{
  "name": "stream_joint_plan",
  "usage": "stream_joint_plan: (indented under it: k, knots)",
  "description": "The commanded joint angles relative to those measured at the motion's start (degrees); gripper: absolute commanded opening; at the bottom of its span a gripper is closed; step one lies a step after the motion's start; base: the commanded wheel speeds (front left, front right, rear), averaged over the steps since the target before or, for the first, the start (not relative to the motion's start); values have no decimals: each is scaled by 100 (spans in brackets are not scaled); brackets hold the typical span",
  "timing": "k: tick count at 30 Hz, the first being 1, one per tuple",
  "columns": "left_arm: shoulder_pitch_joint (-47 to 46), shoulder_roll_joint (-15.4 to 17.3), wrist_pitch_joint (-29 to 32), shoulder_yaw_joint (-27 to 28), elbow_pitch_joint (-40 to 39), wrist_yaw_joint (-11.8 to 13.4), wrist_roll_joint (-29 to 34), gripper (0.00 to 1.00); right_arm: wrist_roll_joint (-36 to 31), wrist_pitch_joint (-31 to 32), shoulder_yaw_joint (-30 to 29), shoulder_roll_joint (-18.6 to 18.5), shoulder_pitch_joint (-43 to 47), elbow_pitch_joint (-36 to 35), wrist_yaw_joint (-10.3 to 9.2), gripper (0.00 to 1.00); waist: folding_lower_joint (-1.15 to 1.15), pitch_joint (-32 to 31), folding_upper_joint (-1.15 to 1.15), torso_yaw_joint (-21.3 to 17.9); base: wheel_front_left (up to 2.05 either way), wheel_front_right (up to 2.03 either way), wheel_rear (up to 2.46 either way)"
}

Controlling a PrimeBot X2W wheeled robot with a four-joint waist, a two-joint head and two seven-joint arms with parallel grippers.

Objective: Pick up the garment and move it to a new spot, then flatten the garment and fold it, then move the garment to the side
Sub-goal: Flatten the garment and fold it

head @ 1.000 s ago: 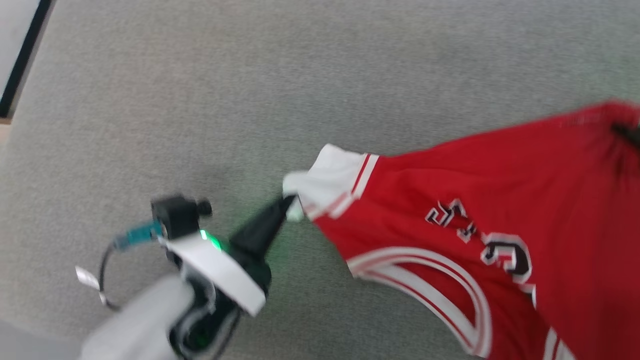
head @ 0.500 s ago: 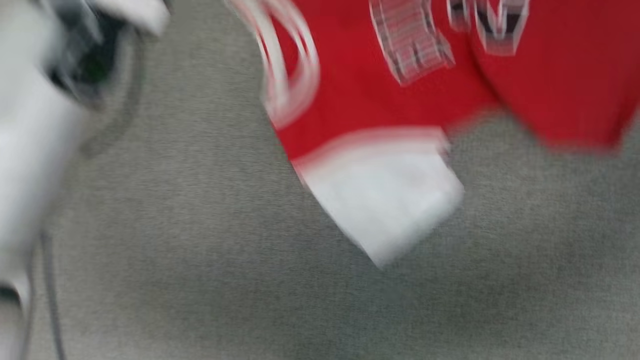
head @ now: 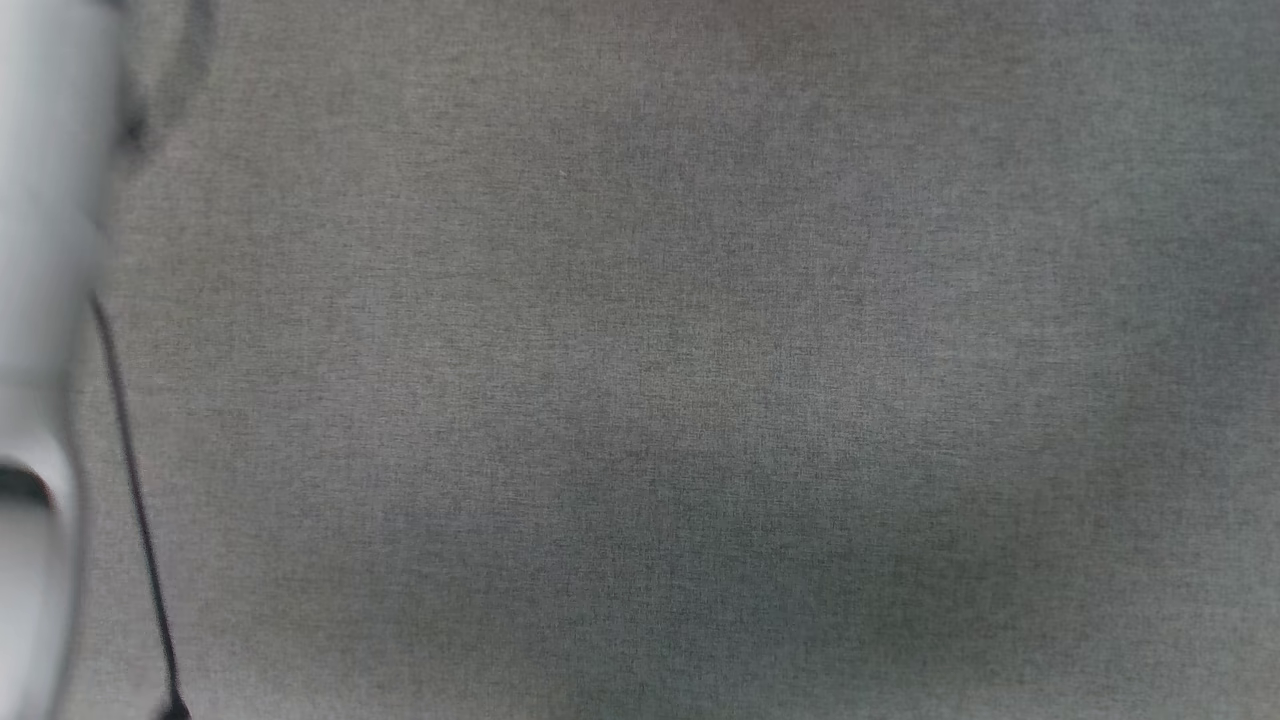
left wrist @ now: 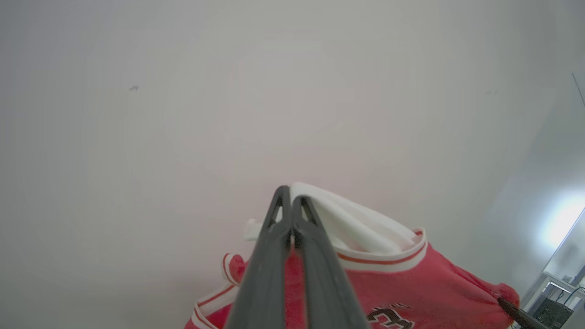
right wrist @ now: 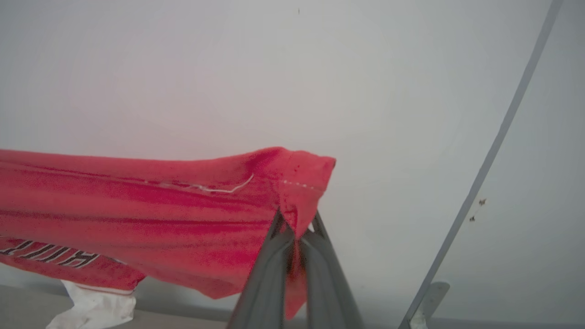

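- Jaws of the left gripper are pressed tight together, pinching the white sleeve of the garment near its edge.
- Jaws of the right gripper are likewise fully closed, clamped on a red hem corner of the same garment.
- Seen from the left wrist, the white sleeve folds over the fingertips and runs toward 4 o'clock. It meets a white-and-red stripe trim, then the red body of the shirt.
- Part of some black lettering with white outlines shows at 5 o'clock, cut off by the frame.
- Seen from the right wrist, the red cloth stretches from the fingertips out to 9 o'clock, held up in the air against a pale wall.
- More black letters sit at 8 o'clock, and below them the other white sleeve hangs down crumpled.
- From the head camera, a grey woven surface spreads out, slightly blurred.
- A pale, blurred forearm runs along 9 o'clock, with a thin dark cable just beside it.
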Motion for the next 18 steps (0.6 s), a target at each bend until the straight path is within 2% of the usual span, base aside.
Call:
stream_joint_plan:
  k: [1,5,6,10,13,18]
  knots:
    - [467,26,-47,-75,-191,24,-187,0,132,-77,108,-65,390,87,-33,0,0,-42,0,15,0,0,0]
    - [1734,158,-44,-371,-973,21,-567,0,548,-104,542,-172,1307,-87,-31,0,0,-124,0,30,0,0,0]
    - [1734,158,-44,-371,-973,21,-567,0,548,-104,542,-172,1307,-87,-31,0,0,-124,0,30,0,0,0]
    - [3016,285,-57,-574,-1702,19,-756,0,1092,20,975,-426,2348,-560,-31,0,0,-238,0,43,0,0,0]
    - [3987,287,-58,-377,-2223,17,-637,0,1472,10,1146,-674,3133,-960,-31,0,0,-371,0,77,0,0,0]
    - [5494,360,-59,-127,-3017,17,-83,0,1966,-1,1254,-1088,4517,-1775,-24,0,0,-658,0,146,0,0,0]
